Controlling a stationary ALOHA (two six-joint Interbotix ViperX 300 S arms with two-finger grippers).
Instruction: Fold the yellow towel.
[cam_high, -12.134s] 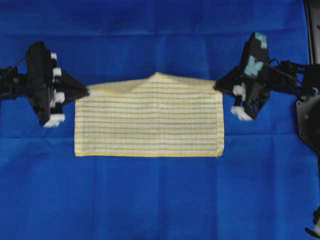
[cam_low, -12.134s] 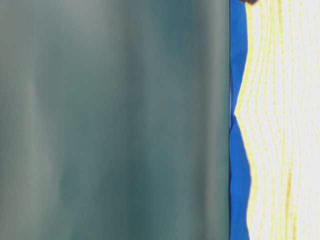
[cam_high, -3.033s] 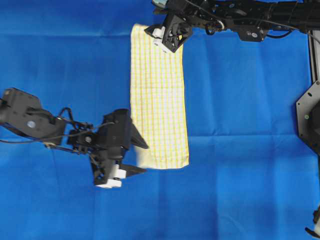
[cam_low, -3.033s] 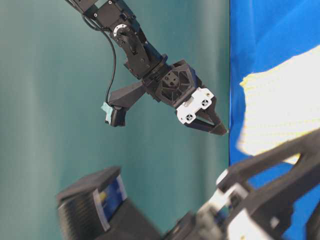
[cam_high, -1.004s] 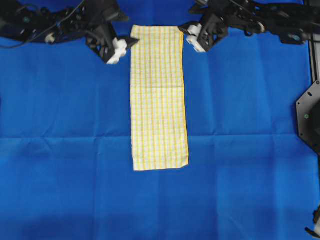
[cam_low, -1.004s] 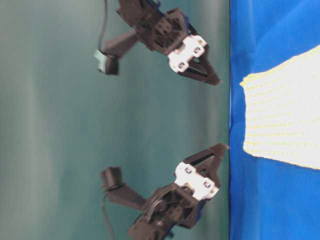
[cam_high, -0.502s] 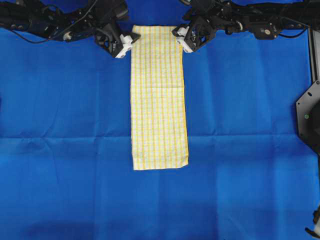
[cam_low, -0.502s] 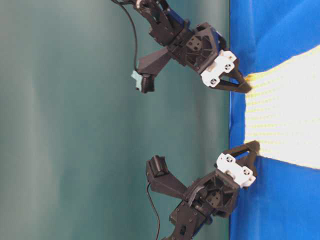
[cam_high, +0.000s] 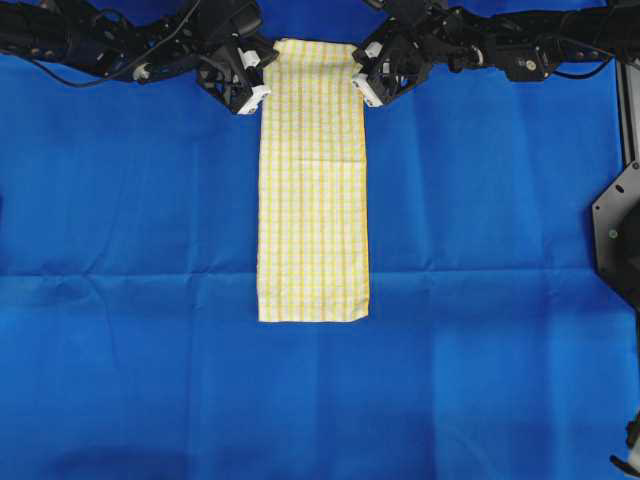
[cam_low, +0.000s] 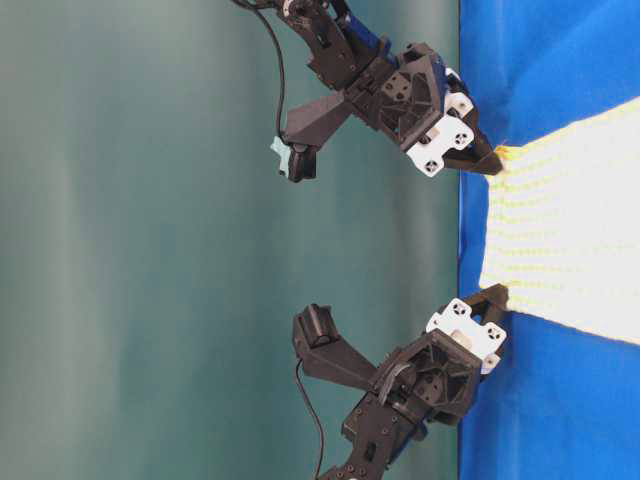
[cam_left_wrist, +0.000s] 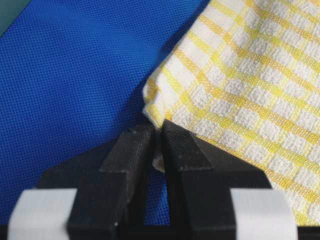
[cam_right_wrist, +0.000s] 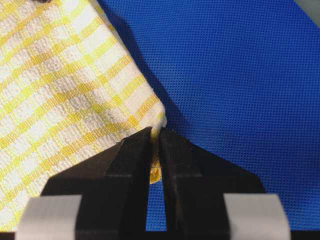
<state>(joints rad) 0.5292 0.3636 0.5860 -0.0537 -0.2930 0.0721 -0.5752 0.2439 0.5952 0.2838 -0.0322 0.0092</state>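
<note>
The yellow towel (cam_high: 313, 180) lies as a long narrow strip down the middle of the blue cloth, white with a yellow check. My left gripper (cam_high: 267, 66) is shut on its far left corner (cam_left_wrist: 156, 107); cloth shows pinched between the black fingers (cam_left_wrist: 131, 150). My right gripper (cam_high: 355, 68) is shut on the far right corner (cam_right_wrist: 152, 112), a bit of hem showing between its fingers (cam_right_wrist: 176, 147). From table level both grippers (cam_low: 497, 160) (cam_low: 500, 297) sit at the towel's (cam_low: 570, 230) far end, which is slightly lifted.
A large blue cloth (cam_high: 130, 250) covers the whole table under the towel. Both black arms (cam_high: 90, 40) (cam_high: 520, 45) reach in along the far edge. A black mount (cam_high: 615, 240) stands at the right edge.
Both grippers were already shut on the towel's corners and have moved lower. The towel's near end has slid a little toward the far side.
</note>
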